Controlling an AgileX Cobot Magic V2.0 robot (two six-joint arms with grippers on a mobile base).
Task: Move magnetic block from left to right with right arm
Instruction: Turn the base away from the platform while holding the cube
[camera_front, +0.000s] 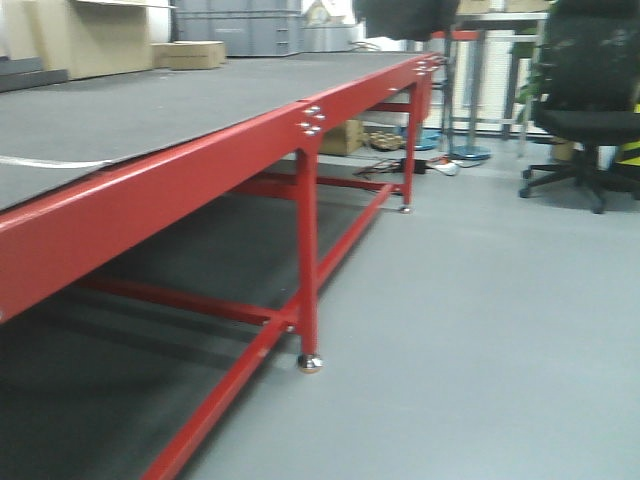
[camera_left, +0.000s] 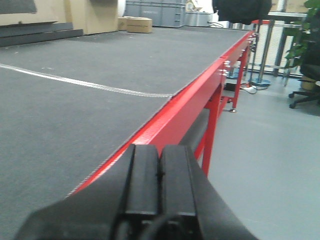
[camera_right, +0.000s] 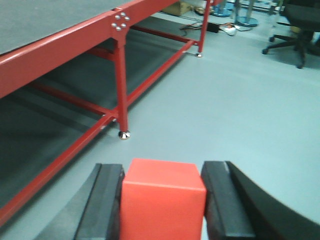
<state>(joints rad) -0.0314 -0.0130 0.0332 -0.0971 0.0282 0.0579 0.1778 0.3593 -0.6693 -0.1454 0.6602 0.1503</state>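
In the right wrist view the magnetic block (camera_right: 162, 200), a plain matte red cube, sits between the two black fingers of my right gripper (camera_right: 163, 197), which is shut on it. It hangs over grey floor, off to the side of the red-framed table (camera_right: 65, 47). My left gripper (camera_left: 159, 170) is shut with its pads pressed together and nothing between them, above the table's red edge (camera_left: 175, 112). Neither gripper nor the block appears in the exterior front-facing view.
A long table (camera_front: 130, 115) with a dark grey top and red steel legs runs away on the left. Cardboard boxes (camera_front: 188, 54) and grey crates (camera_left: 155, 12) stand at its far end. A black office chair (camera_front: 590, 110) and cables (camera_front: 430, 165) are on the floor.
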